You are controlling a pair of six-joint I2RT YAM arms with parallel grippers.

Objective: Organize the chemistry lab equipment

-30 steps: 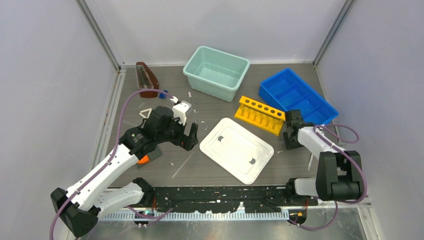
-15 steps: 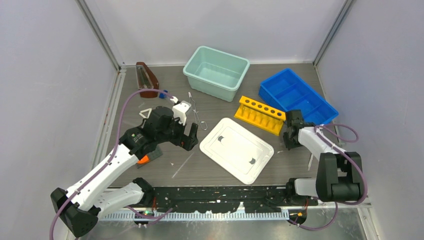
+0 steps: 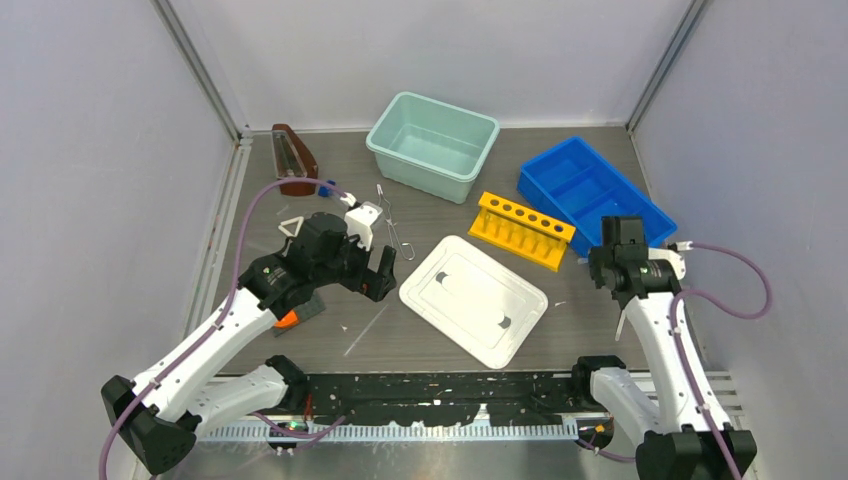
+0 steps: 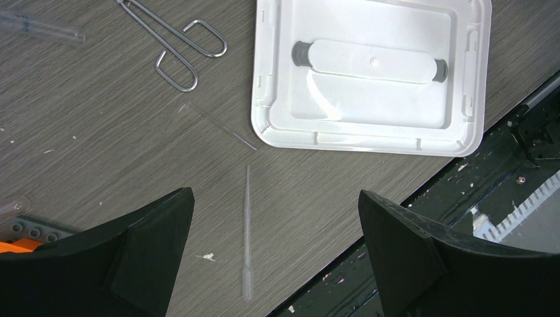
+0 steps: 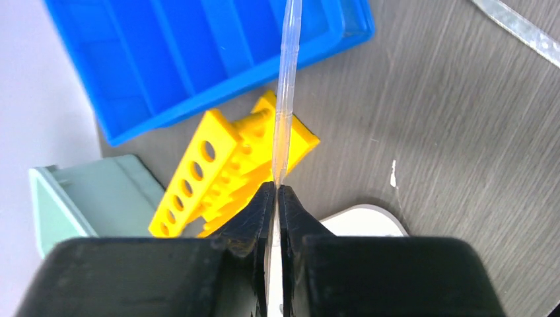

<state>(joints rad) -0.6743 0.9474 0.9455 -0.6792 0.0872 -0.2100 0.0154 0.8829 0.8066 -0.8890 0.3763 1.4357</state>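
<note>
My right gripper (image 5: pixel 276 187) is shut on a slim clear pipette (image 5: pixel 284 99), which sticks straight out of the jaws above the yellow rack (image 5: pixel 224 168). From above, this gripper (image 3: pixel 622 262) hangs by the blue tray's near corner. My left gripper (image 4: pixel 274 224) stands wide open over bare table, and another clear pipette (image 4: pixel 246 231) lies flat between its fingers. Silver wire tongs (image 4: pixel 173 39) and a thin glass rod (image 4: pixel 218 125) lie beyond it. The white triangle (image 3: pixel 292 226) and a small blue knob (image 3: pixel 325 187) sit behind the left gripper (image 3: pixel 368 255).
A teal bin (image 3: pixel 432 145) stands at the back centre and a divided blue tray (image 3: pixel 595 195) at the back right. The white lid (image 3: pixel 472 298) lies mid-table. A brown holder (image 3: pixel 293 160) is back left. A flat metal tool lies near the right arm.
The right jaws have closed on the pipette. That arm has risen. The left arm has not moved.
</note>
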